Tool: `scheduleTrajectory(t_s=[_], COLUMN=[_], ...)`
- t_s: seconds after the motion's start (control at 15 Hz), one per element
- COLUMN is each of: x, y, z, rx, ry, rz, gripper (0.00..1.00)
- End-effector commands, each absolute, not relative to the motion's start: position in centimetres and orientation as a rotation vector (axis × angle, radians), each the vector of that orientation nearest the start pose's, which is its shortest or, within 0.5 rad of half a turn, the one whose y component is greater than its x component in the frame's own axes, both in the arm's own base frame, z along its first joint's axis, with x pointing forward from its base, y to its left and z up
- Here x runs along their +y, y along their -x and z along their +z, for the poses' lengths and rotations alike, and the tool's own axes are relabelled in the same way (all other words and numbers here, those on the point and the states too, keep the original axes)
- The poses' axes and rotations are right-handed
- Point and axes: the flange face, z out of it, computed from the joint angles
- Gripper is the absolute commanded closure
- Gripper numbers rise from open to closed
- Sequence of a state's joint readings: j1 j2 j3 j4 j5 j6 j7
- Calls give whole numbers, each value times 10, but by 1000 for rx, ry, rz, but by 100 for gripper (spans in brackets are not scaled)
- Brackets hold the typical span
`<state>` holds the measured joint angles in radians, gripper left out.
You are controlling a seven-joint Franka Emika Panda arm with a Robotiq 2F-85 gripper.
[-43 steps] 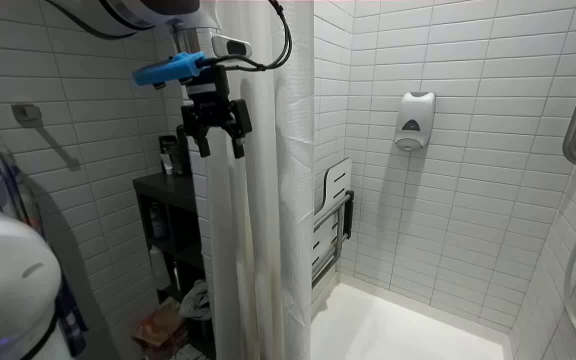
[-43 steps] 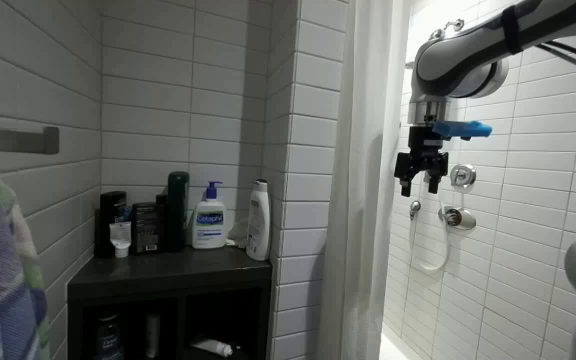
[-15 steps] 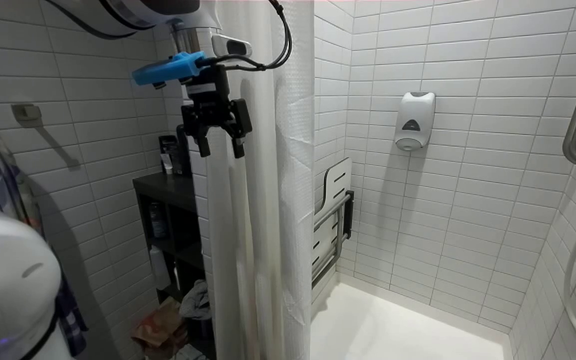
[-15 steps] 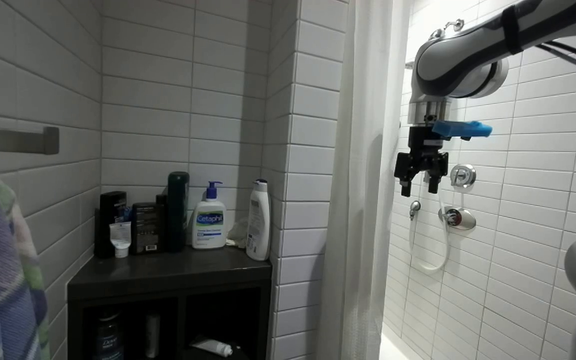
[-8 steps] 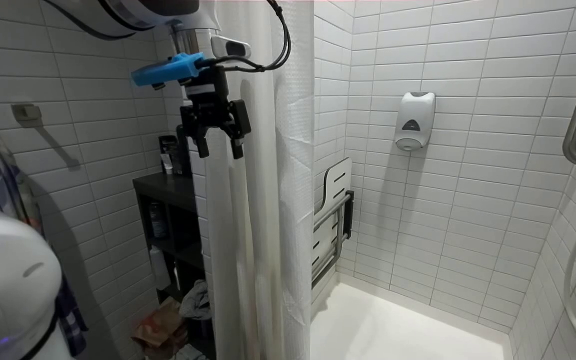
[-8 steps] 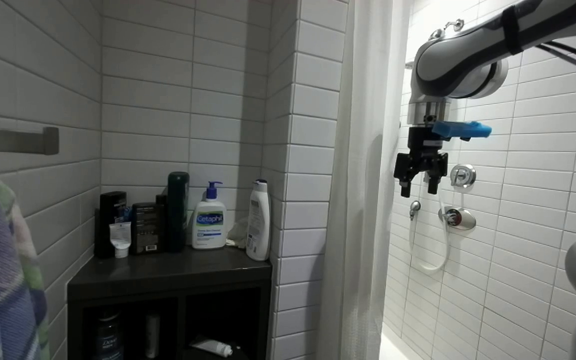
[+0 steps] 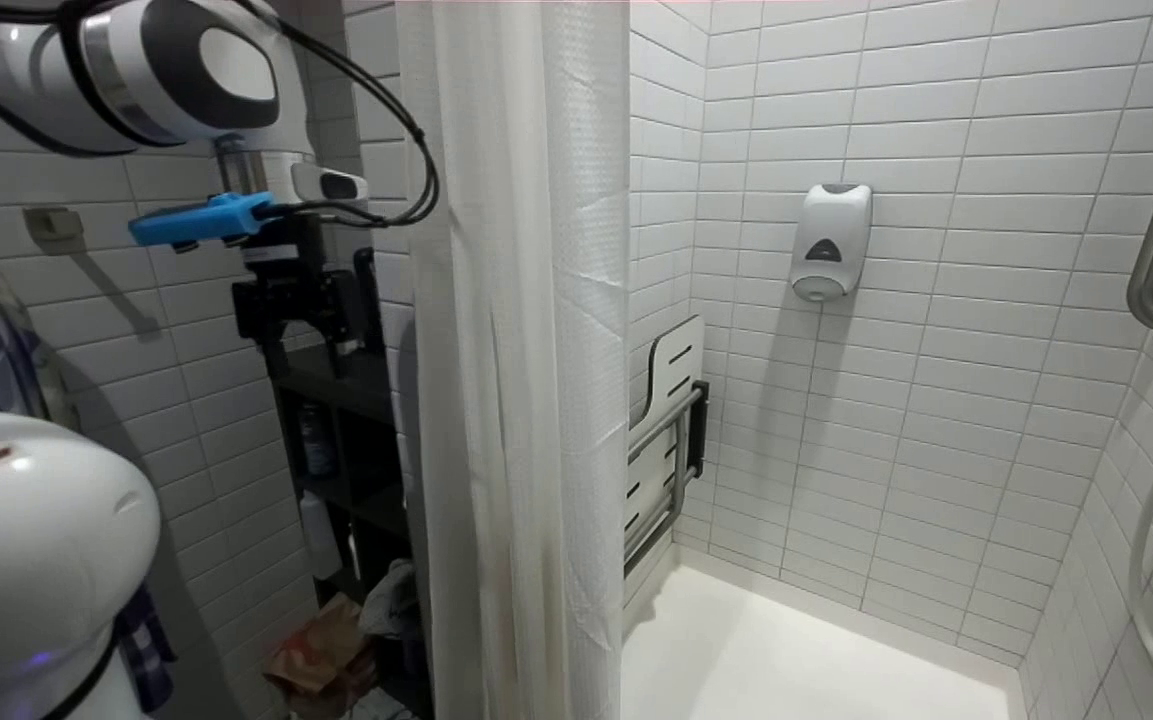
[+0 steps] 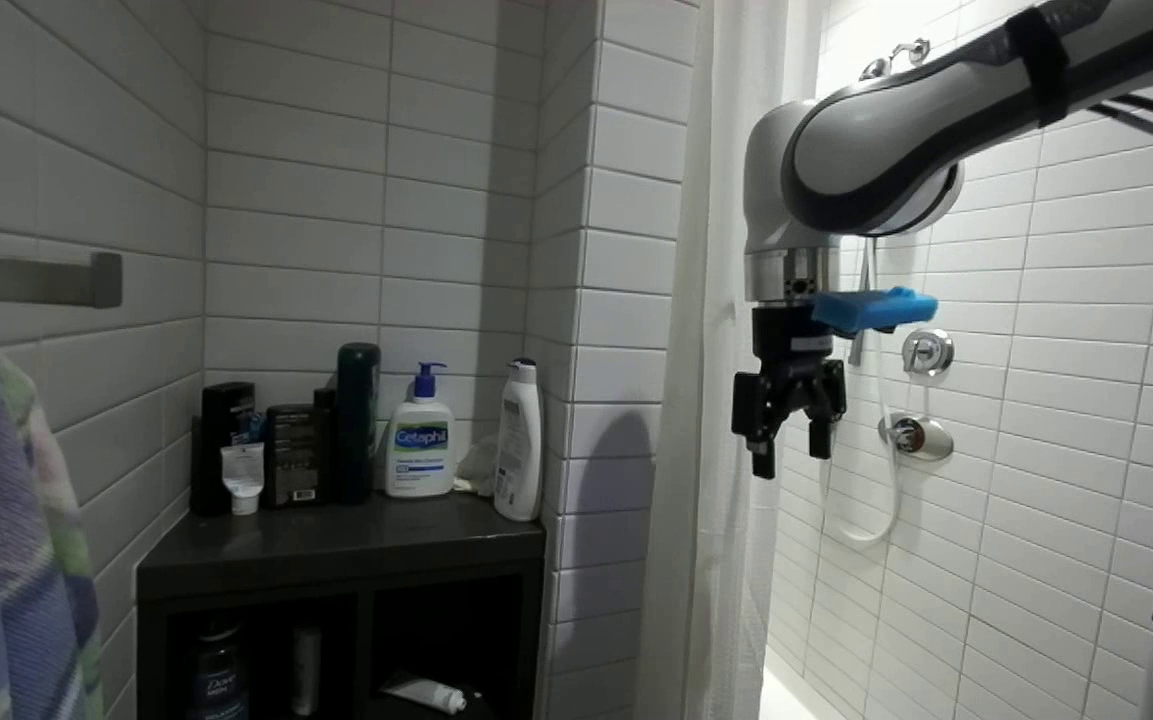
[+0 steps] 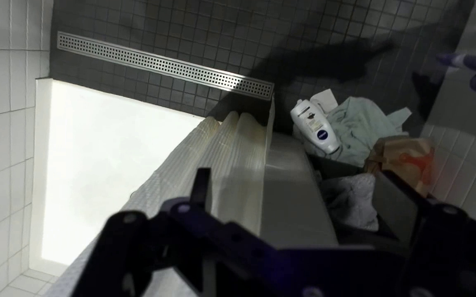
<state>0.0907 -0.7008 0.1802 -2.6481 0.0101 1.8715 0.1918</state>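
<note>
In an exterior view, right of centre, the gripper [image 8: 792,455] — spread wide — hangs near the shower curtain [image 8: 706,600] (white, pleated).

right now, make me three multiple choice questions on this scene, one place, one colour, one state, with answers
1. Where on the shelf unit does the Cetaphil bottle stand?
A on top
B in a compartment
C underneath

2. What colour is the shower curtain?
A green
B black
C white

3. How are the fingers?
A clamped on a bottle
B apart
C pressed together

1 A: its base rests on the dark top.
2 C: it hangs pale in both exterior views.
3 B: an empty gap shows between them.
</note>
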Motion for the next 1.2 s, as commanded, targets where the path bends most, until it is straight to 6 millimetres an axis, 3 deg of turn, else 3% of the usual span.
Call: scheduleTrajectory(t_s=[0.0, 0.4, 0.8, 1.13], x=[128, 171, 238, 298], y=[-293, -271, -249, -217], z=[423, 425, 427, 418], rx=[-182, -456, -808, -1080], ry=[3264, 3121, 2881, 2720], rz=[160, 141, 64, 79], gripper=[0, 0, 0, 0])
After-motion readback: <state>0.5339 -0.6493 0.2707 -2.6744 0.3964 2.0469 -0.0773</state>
